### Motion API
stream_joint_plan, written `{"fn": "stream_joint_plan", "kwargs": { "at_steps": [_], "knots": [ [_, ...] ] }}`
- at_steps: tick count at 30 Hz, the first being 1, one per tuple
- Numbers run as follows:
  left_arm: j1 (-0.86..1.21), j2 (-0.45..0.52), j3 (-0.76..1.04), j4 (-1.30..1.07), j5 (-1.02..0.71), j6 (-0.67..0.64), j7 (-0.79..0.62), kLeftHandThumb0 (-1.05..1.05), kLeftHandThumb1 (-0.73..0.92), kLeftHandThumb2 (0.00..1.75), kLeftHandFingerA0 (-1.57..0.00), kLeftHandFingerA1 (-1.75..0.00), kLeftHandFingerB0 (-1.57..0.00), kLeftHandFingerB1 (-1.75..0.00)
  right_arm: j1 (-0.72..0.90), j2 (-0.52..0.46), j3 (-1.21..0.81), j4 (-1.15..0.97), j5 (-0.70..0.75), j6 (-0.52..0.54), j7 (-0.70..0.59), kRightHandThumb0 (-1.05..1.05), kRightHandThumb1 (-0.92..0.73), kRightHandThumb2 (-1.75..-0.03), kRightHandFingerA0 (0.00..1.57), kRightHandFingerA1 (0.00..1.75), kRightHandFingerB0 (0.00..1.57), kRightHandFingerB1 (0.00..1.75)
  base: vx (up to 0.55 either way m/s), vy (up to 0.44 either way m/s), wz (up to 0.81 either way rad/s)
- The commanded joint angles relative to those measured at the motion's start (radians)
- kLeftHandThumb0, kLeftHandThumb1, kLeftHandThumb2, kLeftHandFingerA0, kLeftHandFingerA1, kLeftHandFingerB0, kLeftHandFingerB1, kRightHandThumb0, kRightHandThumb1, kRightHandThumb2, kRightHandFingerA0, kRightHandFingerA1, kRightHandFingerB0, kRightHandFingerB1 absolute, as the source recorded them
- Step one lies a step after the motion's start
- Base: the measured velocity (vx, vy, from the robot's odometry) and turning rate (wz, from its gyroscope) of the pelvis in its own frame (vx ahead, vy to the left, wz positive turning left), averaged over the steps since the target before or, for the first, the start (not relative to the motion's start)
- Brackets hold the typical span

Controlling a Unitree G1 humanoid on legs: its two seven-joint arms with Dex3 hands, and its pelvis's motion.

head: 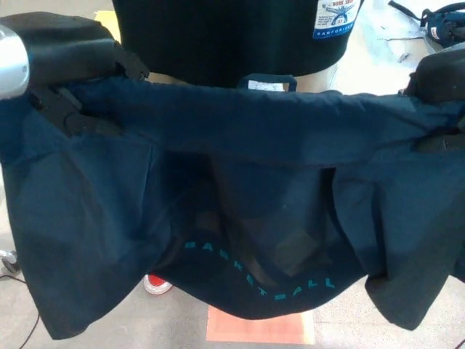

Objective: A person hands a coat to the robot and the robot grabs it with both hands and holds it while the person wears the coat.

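Observation:
A dark navy coat (240, 182) with teal lettering on its lower back hangs spread across the head view. Its collar edge stretches between my two hands. My left hand (76, 73) is at the upper left, black fingers closed over the coat's shoulder. At the right edge my right hand (439, 80) grips the other shoulder. A person in a black top (225, 36) stands just beyond the coat, torso only showing. The coat hides the person's lower body except one red shoe (156, 283).
An orange square mark (260, 326) lies on the grey floor below the coat. A cable and small object (9, 262) sit at the lower left. Dark gear (443, 25) lies on the floor at the upper right.

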Motion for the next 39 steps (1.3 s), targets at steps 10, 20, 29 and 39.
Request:
{"fn": "stream_joint_plan", "kwargs": {
  "at_steps": [10, 20, 29, 39],
  "knots": [
    [0.256, -0.075, 0.024, 0.122, 0.440, -0.172, 0.842, -0.35, 0.78, 0.63, -0.90, -1.64, -0.68, -1.41, 0.277, 0.038, -0.233, 0.111, -0.215, -0.192, -0.735, -0.36, -0.84, -0.68, 0.74, 1.62, 0.65, 1.23, 0.00, 0.000, 0.00],
    [0.093, -0.103, 0.050, 0.287, 0.497, -0.169, 1.126, -0.35, 0.83, 0.64, -0.93, -1.75, -0.60, -1.62, 0.131, 0.073, -0.279, 0.247, -0.252, -0.165, -0.928, -0.35, -0.83, -0.70, 0.85, 1.63, 0.76, 1.22, 0.00, 0.000, 0.00],
    [-0.115, -0.108, 0.067, 0.408, 0.496, -0.166, 1.165, -0.37, 0.80, 0.64, -0.93, -1.75, -0.63, -1.62, -0.072, 0.089, -0.332, 0.341, -0.213, -0.174, -0.967, -0.36, -0.84, -0.65, 0.87, 1.61, 0.70, 1.36, 0.00, 0.000, 0.00],
    [-0.307, -0.106, 0.081, 0.555, 0.481, -0.195, 1.239, -0.41, 0.79, 0.64, -0.94, -1.75, -0.64, -1.65, -0.290, 0.092, -0.339, 0.476, -0.200, -0.194, -0.975, -0.40, -0.86, -0.67, 0.91, 1.34, 0.75, 0.94, 0.00, 0.000, 0.00]
  ]
}}
